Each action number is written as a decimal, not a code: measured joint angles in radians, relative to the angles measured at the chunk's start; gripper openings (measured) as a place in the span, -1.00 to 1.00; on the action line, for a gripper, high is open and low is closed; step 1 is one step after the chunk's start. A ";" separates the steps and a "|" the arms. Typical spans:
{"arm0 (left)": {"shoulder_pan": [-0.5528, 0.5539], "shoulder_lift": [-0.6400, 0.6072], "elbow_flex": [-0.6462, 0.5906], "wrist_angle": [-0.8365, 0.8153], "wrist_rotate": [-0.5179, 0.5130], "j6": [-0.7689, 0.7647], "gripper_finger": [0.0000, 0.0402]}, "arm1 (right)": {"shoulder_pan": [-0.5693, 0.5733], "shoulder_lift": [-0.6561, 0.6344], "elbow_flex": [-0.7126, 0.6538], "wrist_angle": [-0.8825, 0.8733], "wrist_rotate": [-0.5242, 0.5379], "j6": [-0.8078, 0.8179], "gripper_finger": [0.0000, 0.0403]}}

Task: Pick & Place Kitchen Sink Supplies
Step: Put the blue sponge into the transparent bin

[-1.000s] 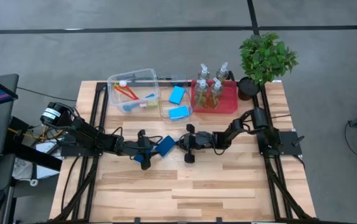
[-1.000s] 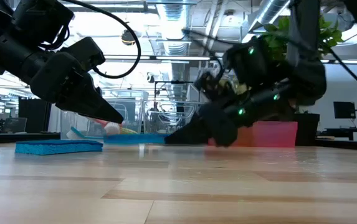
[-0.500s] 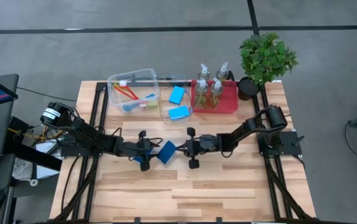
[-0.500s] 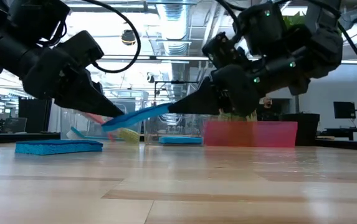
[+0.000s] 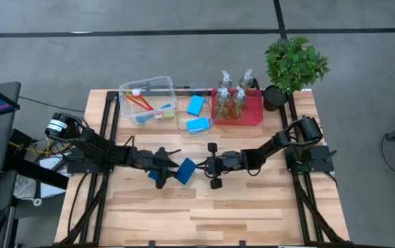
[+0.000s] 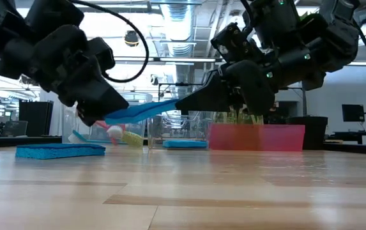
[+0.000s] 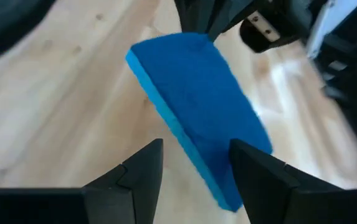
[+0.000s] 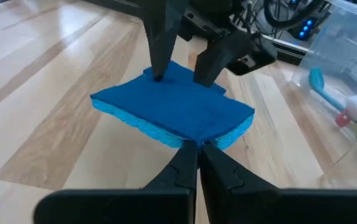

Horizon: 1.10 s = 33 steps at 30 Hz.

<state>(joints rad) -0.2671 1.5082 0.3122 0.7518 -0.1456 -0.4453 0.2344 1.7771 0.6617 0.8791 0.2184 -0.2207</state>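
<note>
Pinching one blue sponge [image 5: 185, 169] above the table [image 5: 252, 207], our right gripper [image 5: 198, 167] clamps it while our left gripper [image 5: 172, 168] straddles it, fingers spread.

You see a table [image 5: 204, 213] of pale wood planks, smooth with a low sheen and visible grain. The blue sponge [image 8: 173, 114] looks matt and finely porous, with a paler foam edge. Both the right gripper [image 8: 197, 163] and the left gripper [image 7: 194, 165] appear as dark matt plastic. The bins [image 5: 149, 88] are clear glossy plastic; the tray [image 6: 257, 137] is translucent red plastic. The pump bottles [image 5: 230, 96] look clear and glossy.
</note>
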 joint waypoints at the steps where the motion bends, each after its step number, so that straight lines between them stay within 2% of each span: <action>1: 0.009 0.000 0.000 0.006 0.029 -0.019 -0.08 | 0.000 0.000 0.000 0.000 0.000 0.000 -1.00; 5: 0.022 0.000 0.000 0.050 0.098 -0.073 -0.08 | 0.001 0.000 0.000 0.002 0.028 -0.016 -1.00; 14: 0.020 0.000 0.000 0.083 0.110 -0.140 -0.13 | 0.002 0.000 0.000 0.016 0.045 -0.018 -1.00; 33: 0.019 0.000 0.013 0.114 0.113 -0.134 -0.89 | 0.001 0.001 0.000 0.038 0.046 -0.017 -0.99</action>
<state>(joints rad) -0.2478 1.5082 0.3248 0.8658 -0.0322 -0.5796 0.2352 1.7782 0.6617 0.9173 0.2642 -0.2375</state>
